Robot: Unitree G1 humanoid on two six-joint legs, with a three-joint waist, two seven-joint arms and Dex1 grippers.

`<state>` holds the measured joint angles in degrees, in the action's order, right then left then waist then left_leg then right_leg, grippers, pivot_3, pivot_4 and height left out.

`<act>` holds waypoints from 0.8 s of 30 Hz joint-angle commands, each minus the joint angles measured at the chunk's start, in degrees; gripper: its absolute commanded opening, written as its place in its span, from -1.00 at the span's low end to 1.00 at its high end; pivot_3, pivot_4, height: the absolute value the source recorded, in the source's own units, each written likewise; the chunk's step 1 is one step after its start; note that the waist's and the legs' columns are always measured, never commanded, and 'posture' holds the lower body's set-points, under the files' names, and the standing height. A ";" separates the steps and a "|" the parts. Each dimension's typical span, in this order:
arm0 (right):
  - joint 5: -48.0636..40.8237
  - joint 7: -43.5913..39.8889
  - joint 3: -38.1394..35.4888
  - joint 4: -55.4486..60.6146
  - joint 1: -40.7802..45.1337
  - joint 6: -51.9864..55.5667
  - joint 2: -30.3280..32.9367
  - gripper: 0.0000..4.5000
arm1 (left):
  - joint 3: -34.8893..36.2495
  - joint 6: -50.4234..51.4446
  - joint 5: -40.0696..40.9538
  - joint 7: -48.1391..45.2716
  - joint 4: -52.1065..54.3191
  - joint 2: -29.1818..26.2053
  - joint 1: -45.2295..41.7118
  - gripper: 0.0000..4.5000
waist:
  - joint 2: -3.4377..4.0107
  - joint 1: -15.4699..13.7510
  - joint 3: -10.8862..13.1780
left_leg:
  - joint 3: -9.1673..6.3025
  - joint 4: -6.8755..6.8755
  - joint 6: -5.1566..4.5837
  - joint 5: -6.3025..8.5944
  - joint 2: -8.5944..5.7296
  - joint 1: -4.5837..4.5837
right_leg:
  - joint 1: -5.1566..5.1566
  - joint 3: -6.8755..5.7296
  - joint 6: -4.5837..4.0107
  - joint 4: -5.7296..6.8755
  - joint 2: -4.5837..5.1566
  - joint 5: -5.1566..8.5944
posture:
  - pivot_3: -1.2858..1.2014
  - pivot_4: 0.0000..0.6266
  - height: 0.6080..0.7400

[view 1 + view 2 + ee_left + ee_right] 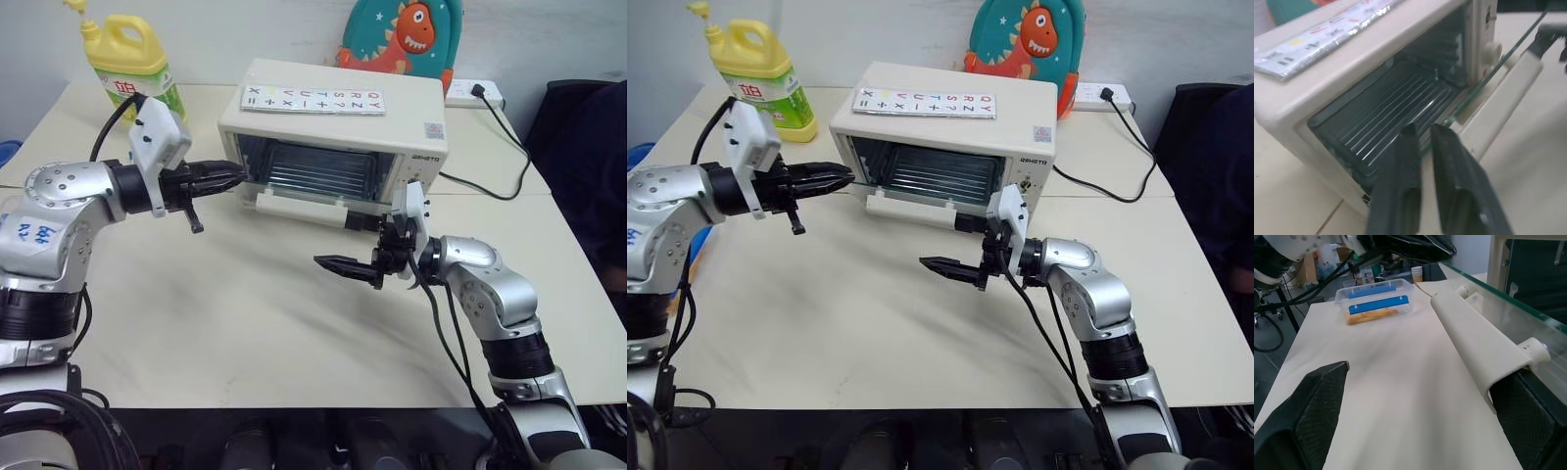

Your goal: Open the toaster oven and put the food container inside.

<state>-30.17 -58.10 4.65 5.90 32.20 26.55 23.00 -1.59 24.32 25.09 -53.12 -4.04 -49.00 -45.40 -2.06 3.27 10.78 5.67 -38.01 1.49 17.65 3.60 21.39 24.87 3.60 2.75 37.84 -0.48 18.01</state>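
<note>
The cream toaster oven [338, 122] stands mid-table with its glass door dropped open and its white bar handle [299, 206] hanging at the front. My left gripper [238, 177] is shut and empty, its tips at the left edge of the oven's mouth and pointing at the rack [1396, 115]. My right gripper [367, 253] is open just in front of the door. In the right wrist view the handle [1474, 342] runs between its spread fingers [1312, 416], close to one of them. The clear food container [1376, 301] with blue clips rests on the table beyond, under my left arm.
A yellow detergent bottle [132, 64] stands at the back left corner. A dinosaur bag [407, 34] and a power strip [475, 93] with a black cable lie behind the oven. A letter sheet [313, 100] lies on the oven's top.
</note>
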 commanded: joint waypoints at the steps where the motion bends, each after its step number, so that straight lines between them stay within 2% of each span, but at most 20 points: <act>1: -1.17 -0.78 0.94 3.78 -0.89 -0.26 -0.38 1.00 | -1.86 -4.44 -3.86 -3.89 -4.48 1.48 -4.72 -0.99 | 0.00 -0.06 0.00 | 0.02 -0.01 0.00 0.00 -0.01 0.04 | 0.05 0.01 0.00 0.02 0.00 0.00 | 0.03 -0.52 1.00; 4: -1.08 -0.38 1.08 4.94 -2.19 -0.37 -0.34 1.00 | -5.38 -8.62 -8.67 -6.77 -9.97 3.40 -8.44 -0.99 | 0.00 -0.17 0.00 | 0.02 -0.04 0.01 -0.01 -0.01 0.12 | 0.16 0.01 0.00 0.07 0.00 0.00 | 0.03 -0.52 1.00; 10: -1.15 1.11 0.68 7.86 -4.82 0.03 0.42 1.00 | -7.17 -13.05 -12.58 -11.62 -15.38 5.36 -10.94 -0.99 | 0.00 -0.10 0.00 | 0.20 -0.06 0.02 -0.02 0.00 0.22 | 0.41 0.19 0.01 0.23 -0.02 0.00 | 0.03 -0.52 1.00; 13: 0.10 2.56 -0.12 11.59 -7.77 0.62 3.40 1.00 | -7.73 -14.65 -14.31 -13.54 -16.48 5.57 -10.82 -0.99 | 0.00 -0.21 0.00 | 0.20 -0.11 0.03 -0.03 -0.01 0.28 | 0.47 0.20 0.00 0.28 -0.01 0.00 | 0.03 -0.52 1.00; 20: -2.92 2.05 -9.39 21.25 -19.08 3.77 15.47 1.00 | -7.51 -16.03 -15.94 -15.81 -14.14 5.11 -8.05 -0.99 | -0.01 -0.58 -0.01 | 0.20 -0.22 -0.07 -0.01 -0.05 0.34 | 0.46 0.23 0.06 0.29 0.03 -0.02 | 0.03 -0.52 1.00; 24: -11.37 0.14 -19.51 26.56 -25.75 8.22 21.56 1.00 | -6.74 -15.04 -16.19 -16.28 -8.69 2.92 -2.63 -0.99 | -0.01 -0.32 -0.01 | 0.26 -0.19 -0.08 -0.01 -0.03 0.27 | 0.46 0.37 0.07 0.39 -0.01 -0.02 | 0.03 -0.52 1.00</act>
<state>-35.75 -56.65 -8.61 27.89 7.94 32.64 42.32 -9.92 9.12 9.00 -68.97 -16.92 -44.22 -49.77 -2.07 2.95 10.77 5.94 -38.20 1.41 17.64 3.57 21.63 25.33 3.99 2.81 38.25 -0.51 17.98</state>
